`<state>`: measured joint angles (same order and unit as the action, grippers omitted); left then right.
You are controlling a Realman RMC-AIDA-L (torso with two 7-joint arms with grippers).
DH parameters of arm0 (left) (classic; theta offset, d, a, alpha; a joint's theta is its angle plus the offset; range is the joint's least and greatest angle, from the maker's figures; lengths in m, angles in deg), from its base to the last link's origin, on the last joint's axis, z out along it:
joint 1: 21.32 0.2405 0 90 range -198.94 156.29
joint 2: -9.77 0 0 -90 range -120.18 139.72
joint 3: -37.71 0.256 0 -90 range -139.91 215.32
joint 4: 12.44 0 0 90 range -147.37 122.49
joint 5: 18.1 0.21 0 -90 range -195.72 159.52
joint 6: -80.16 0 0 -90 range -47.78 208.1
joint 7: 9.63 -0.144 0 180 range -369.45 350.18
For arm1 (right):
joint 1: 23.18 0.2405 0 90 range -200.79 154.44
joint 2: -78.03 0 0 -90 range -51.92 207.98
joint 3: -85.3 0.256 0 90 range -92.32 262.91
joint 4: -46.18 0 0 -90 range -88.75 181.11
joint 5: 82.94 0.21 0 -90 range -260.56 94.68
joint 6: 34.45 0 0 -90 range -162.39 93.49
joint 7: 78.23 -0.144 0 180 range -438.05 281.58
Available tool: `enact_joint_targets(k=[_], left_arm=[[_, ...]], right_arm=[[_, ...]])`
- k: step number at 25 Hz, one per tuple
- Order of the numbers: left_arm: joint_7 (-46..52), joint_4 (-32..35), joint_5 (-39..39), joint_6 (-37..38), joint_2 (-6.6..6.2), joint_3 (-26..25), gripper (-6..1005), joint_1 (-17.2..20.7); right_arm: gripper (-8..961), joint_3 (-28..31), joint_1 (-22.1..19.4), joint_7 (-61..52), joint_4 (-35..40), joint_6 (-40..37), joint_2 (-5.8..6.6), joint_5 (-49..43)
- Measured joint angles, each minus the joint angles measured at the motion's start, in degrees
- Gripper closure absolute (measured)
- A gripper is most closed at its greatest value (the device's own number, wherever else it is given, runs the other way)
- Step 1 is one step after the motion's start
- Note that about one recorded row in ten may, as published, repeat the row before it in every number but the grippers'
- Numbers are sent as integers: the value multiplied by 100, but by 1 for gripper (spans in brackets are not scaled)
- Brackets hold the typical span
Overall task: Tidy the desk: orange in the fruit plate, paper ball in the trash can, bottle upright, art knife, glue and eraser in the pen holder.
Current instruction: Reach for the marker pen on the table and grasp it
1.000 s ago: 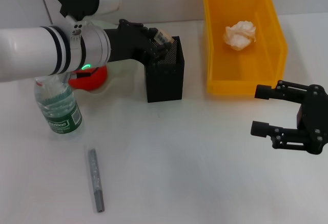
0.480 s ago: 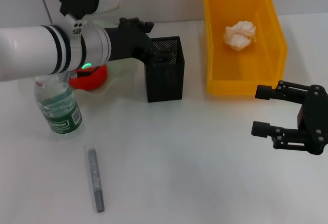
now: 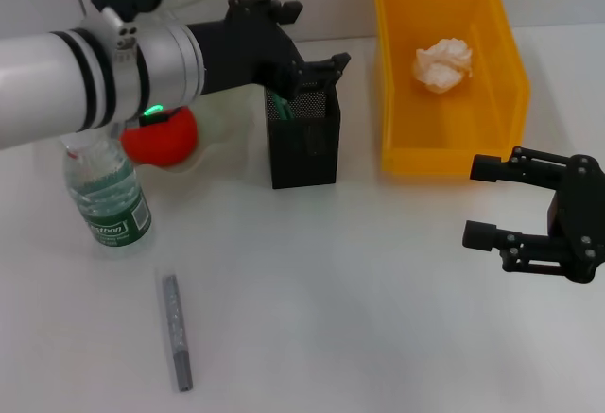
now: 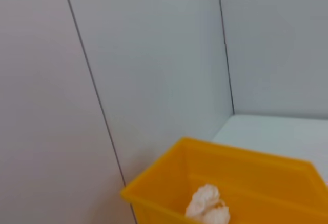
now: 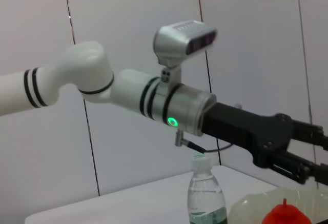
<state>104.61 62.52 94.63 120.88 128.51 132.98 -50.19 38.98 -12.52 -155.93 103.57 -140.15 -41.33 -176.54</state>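
My left gripper [image 3: 307,43] hangs open just above the black mesh pen holder [image 3: 304,144], with nothing between its fingers. A green tip [image 3: 280,106] shows inside the holder; I cannot tell what it belongs to. The eraser is out of sight. The grey art knife [image 3: 176,332] lies on the table at the front left. The bottle [image 3: 110,196] stands upright at the left. Behind it the orange [image 3: 163,136] rests on the clear fruit plate [image 3: 216,131]. The paper ball [image 3: 442,63] lies in the yellow trash can [image 3: 452,144]. My right gripper [image 3: 482,203] hovers open at the right.
A white wall runs close behind the table. The left wrist view shows the trash can [image 4: 246,175] with the paper ball [image 4: 207,208] near the wall corner. The right wrist view shows the bottle [image 5: 205,198] and orange [image 5: 284,215] under my left arm [image 5: 169,103].
My left gripper held a pale object over the pen holder, then opened and lifted slightly; the object is gone from its fingers. The right arm has not moved.
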Motion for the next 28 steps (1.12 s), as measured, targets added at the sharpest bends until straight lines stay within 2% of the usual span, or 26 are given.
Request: enact_joint_targets(k=[3,4,5,7,8,9,14,15,17,21,22,28], left_arm=[[23,273,0,72,-7,6,188,155],[39,676,-1,208,-12,8,188,417],[39,676,-1,208,-12,8,189,417],[166,1189,2,344,-16,5,189,766],[166,1189,2,344,-16,5,189,766],[418,1542,24,561,-24,-64,189,1047],[533,1743,28,815,-35,-184,188,1220],[653,1972,33,1120,-37,-361,188,1470],[682,2072,40,1288,-36,-451,188,1582],[706,2170,45,1452,-36,-550,189,1690],[794,2405,48,1904,-36,-789,189,1879],[1106,2815,48,2768,-38,-1090,188,2040]], right_arm=[[192,3,1,-1,0,6,0,0],[192,6,3,-1,0,8,0,0],[192,9,9,-1,-2,12,2,0],[192,8,14,-1,-6,13,3,0],[192,9,19,-1,-15,13,4,0],[192,9,24,-1,-22,14,4,0],[192,9,41,0,-30,29,7,0],[192,9,42,0,-30,47,9,0],[192,9,42,0,-30,59,9,0],[192,10,48,0,-29,79,9,-1],[192,13,50,0,-28,83,9,-1],[192,17,59,-1,-27,132,9,-1]])
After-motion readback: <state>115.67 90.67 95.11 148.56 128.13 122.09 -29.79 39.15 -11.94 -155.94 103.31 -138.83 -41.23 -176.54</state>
